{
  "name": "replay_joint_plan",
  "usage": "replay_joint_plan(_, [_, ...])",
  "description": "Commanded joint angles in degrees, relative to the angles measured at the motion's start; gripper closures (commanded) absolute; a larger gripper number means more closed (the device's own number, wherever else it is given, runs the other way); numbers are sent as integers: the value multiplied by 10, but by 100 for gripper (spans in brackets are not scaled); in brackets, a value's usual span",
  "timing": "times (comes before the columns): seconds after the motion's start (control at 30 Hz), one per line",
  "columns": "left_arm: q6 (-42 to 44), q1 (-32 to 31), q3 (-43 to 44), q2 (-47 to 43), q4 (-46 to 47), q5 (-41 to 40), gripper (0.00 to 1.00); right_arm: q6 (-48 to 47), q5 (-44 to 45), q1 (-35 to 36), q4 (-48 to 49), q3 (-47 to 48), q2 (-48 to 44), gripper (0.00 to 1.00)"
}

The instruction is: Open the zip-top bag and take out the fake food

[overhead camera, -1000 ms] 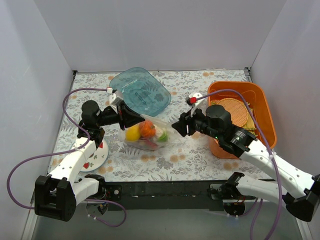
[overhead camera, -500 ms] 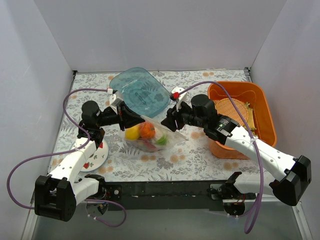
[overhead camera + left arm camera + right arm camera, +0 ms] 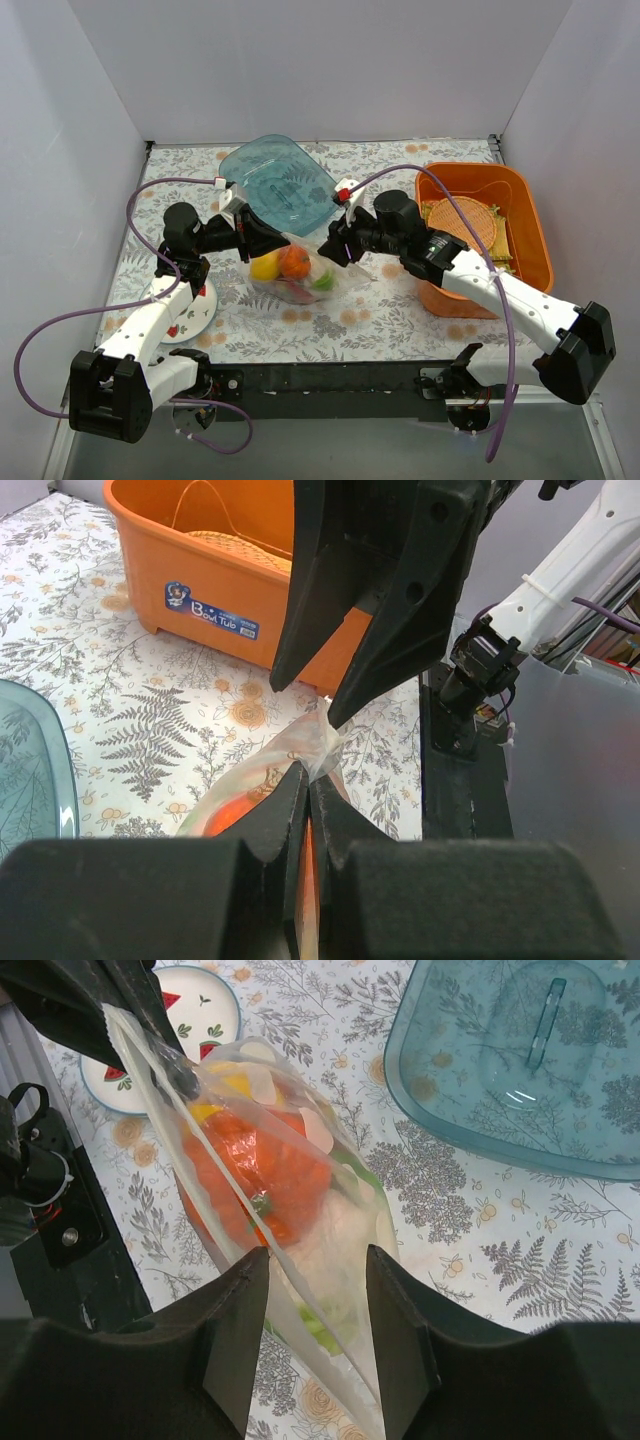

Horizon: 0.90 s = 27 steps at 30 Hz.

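Note:
The zip-top bag (image 3: 300, 272) lies mid-table, its top edge lifted. Inside show an orange pumpkin (image 3: 255, 1175), a yellow lemon (image 3: 228, 1085) and a white cauliflower with green leaf (image 3: 325, 1270). My left gripper (image 3: 283, 241) is shut on the bag's left top corner; in the left wrist view its tips (image 3: 308, 780) pinch the clear plastic (image 3: 322, 742). My right gripper (image 3: 331, 250) is open. In the right wrist view its fingers (image 3: 318, 1300) stand on either side of the bag's white zip strip (image 3: 215, 1175), not closed on it.
A teal translucent bowl (image 3: 280, 185) sits upside down just behind the bag. An orange tub (image 3: 500, 215) holding woven mats stands at the right. A white fruit-printed plate (image 3: 190, 310) lies at the left under the left arm. The table has a black front rail.
My right arm has moved a little left at the bag, and its open jaws now straddle the bag's top edge. The left gripper has kept its hold in place.

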Motion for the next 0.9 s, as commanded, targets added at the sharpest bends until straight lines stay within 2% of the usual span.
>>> replay_joint_plan(0.0, [0,4,1,-14,19,1,100,-6,-12,-2,29,-5,4,49])
replay_joint_plan(0.17, [-6,4,1,-14,24,2,100,-5,-10,-1,37,-18,19,61])
replay_joint_plan(0.27, [-30,4,-5,-17,45,-5,100,0,-3,-1,37,-24,23,77])
replay_joint_plan(0.3, [-52,3,-9,-18,51,-9,100,2,-2,-2,35,-24,21,88])
replay_joint_plan(0.33, [-63,3,-10,-18,56,-11,100,6,1,-2,34,-24,18,94])
replay_joint_plan(0.37, [-73,2,-9,-22,49,-28,89,16,9,-1,27,-20,15,99])
replay_joint_plan(0.4, [-88,2,-5,-26,37,-42,74,20,14,-1,21,-17,12,99])
replay_joint_plan(0.43, [-93,3,-2,-30,20,-59,52,23,18,-2,13,-13,6,99])
replay_joint_plan(0.5, [-97,2,10,-44,-52,-116,42,37,38,-2,-4,1,-2,99])
replay_joint_plan(0.57, [-112,3,21,-55,-106,-138,33,48,58,-1,-16,19,-14,99])
replay_joint_plan(0.6, [-117,2,26,-62,-129,-172,30,58,65,-2,-37,27,-18,99])
replay_joint_plan(0.77, [-120,1,81,-78,-289,-228,30,95,130,-2,-116,77,-41,99])
replay_joint_plan(0.87, [-102,1,119,-87,-385,-296,30,131,183,-2,-184,121,-50,99])
